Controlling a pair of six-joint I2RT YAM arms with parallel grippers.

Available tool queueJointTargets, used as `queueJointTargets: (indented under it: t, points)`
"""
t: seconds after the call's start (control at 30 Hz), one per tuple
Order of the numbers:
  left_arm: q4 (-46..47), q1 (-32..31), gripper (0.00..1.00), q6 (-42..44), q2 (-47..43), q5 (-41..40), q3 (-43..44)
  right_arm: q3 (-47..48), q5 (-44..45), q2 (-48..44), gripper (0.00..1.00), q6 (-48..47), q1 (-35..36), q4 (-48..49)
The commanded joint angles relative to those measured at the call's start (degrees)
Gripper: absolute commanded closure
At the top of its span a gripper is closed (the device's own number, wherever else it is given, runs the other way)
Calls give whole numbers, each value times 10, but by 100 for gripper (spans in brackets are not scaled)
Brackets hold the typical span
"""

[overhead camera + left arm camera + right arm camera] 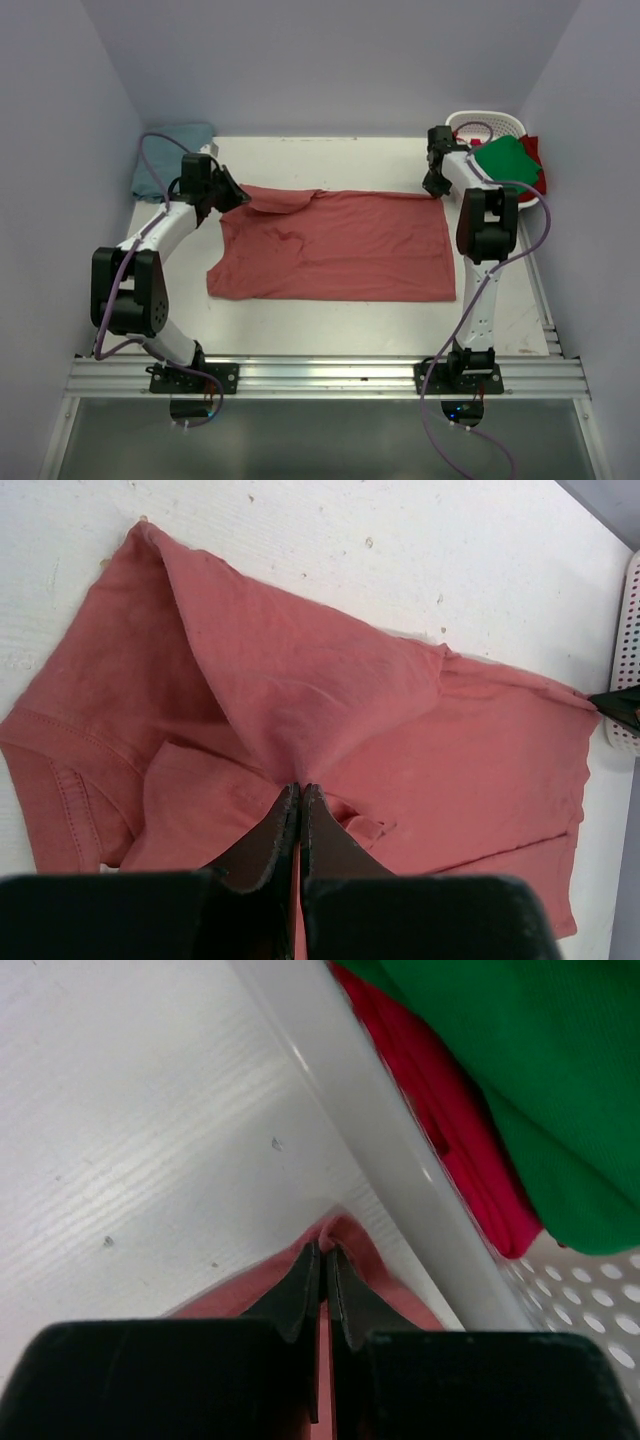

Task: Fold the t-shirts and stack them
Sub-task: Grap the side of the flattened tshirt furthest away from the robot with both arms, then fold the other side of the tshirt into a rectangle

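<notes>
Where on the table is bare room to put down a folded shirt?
Bare table runs along the far side, between the teal shirt and the basket, beyond the brick-red shirt. Another strip lies between its near hem and the rail. The middle is covered; the left gripper and right gripper pinch its far corners.

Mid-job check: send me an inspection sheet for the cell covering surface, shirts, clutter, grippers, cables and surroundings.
Surface: white table, with small specks showing in the wrist views.
Job's things: brick-red shirt spread across the middle; teal-blue shirt at the far left corner; green shirt lying over the brighter red shirt.
Clutter: white basket at the far right corner, holding the green and brighter red shirts.
Grippers: left gripper shut on a raised fold of the brick-red shirt; right gripper shut on its far right corner.
Cables: purple cables loop along both arms.
Surroundings: pale walls on three sides; metal rail at the near edge.
</notes>
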Motion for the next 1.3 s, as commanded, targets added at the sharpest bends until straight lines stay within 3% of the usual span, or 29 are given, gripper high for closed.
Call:
queueJointTargets:
  t: [0.0,0.23,0.8,1.27]
  points:
    - [15,6,100,17,-38,10,-4,-35,12,-79,100,-1,-4,29]
    - [-2,6,100,19,-76,11,1,-139,0,-191,100,-4,-3,78]
    - [-138,7,100,60,-197,20,-48,-338,-22,-343,100,-2,7,74]
    - [-267,7,100,90,-323,-21,-76,-415,-26,-421,100,-5,11,69]
